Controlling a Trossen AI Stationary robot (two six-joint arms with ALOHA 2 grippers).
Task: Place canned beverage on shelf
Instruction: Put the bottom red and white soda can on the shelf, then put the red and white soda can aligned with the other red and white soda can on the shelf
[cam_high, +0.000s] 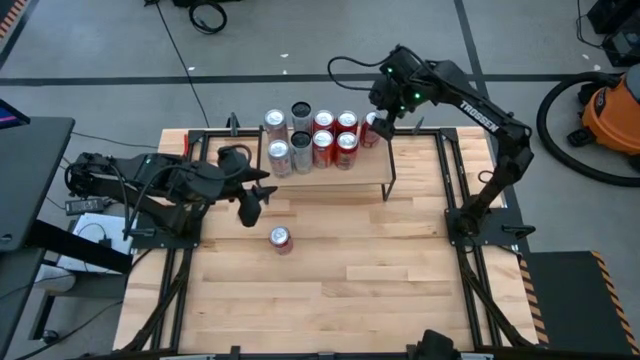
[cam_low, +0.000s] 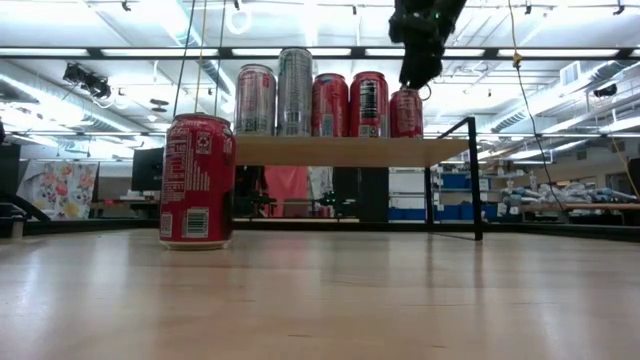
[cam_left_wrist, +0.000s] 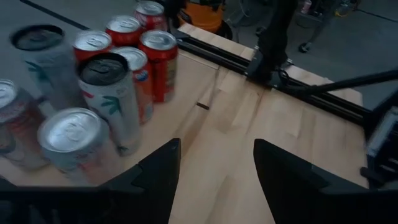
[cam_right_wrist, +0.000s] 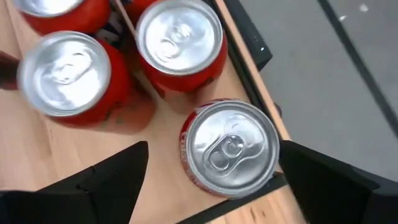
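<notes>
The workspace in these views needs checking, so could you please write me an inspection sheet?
Surface: wooden table, bare except for one can.
Job's things: shelf carries nine upright cans; red can stands on the table.
Clutter: nothing seen.
Grippers: right gripper open above the corner can; left gripper open, empty, beside the shelf.
Cables: black cable behind the right arm.
Surroundings: orange vacuum on the floor.
</notes>
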